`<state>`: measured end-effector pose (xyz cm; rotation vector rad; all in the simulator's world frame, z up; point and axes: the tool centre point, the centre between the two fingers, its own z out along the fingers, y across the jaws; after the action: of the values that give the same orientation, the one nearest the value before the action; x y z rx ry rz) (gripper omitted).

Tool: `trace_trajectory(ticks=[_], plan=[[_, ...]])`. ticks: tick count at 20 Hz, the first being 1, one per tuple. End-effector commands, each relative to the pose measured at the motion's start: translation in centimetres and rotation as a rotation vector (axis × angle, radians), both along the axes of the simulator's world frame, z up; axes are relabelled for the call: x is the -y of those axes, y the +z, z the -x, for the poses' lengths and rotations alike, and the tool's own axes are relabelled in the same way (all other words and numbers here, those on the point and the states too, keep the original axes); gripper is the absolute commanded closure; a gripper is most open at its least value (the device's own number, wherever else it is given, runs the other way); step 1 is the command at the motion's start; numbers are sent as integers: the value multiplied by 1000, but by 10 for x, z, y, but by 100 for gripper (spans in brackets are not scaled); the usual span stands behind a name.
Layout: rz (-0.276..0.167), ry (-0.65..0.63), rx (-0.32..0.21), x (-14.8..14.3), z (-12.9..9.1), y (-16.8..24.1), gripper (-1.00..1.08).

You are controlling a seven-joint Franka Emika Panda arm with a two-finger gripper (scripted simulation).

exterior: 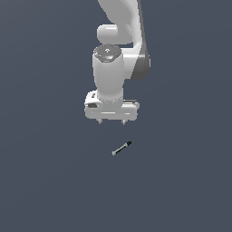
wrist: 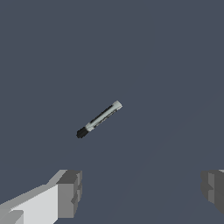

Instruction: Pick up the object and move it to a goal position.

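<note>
Fingertips [wrist: 69, 194]: nearest to us in the wrist view, we see two blocky grey pads with flat, faceted faces, one joined to a pale, smooth-sided finger body, the other cut off by the picture's edge.
Jaws: we find them spread wide apart with nothing between them; the gap is about as broad as the rod is long.
Gripper [exterior: 111, 122]: in the exterior view we see a wide, white, box-like hand with rounded corners, pointing straight down, two short stubby tips showing beneath it.
Arm [exterior: 108, 68]: we see smooth, glossy white shells, a fat cylinder capped with a grey disc, and a darker grey band at the joint beside it.
Object [exterior: 121, 148]: we make out a tiny thin rod, light grey along most of its length with a short black end; it lies at a slant, apart from the gripper and below it in the exterior view, slightly toward that view's right. In the wrist view the object [wrist: 99, 119] shows a darker stripe along its pale shaft and a squared-off light tip.
Counter [exterior: 50, 181]: we see a flat, uniform slate-blue surface, matte and without texture or markings.
</note>
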<state>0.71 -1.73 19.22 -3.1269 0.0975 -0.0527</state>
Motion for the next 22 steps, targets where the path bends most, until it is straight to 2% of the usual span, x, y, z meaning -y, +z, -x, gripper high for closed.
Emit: trace_trajectory(ticks=[1, 11, 22], plan=[[0, 0, 0, 0, 0, 0, -92], [-13, -10, -26, 5, 8, -7, -92], [-15, -64, -27, 2, 4, -14, -92]])
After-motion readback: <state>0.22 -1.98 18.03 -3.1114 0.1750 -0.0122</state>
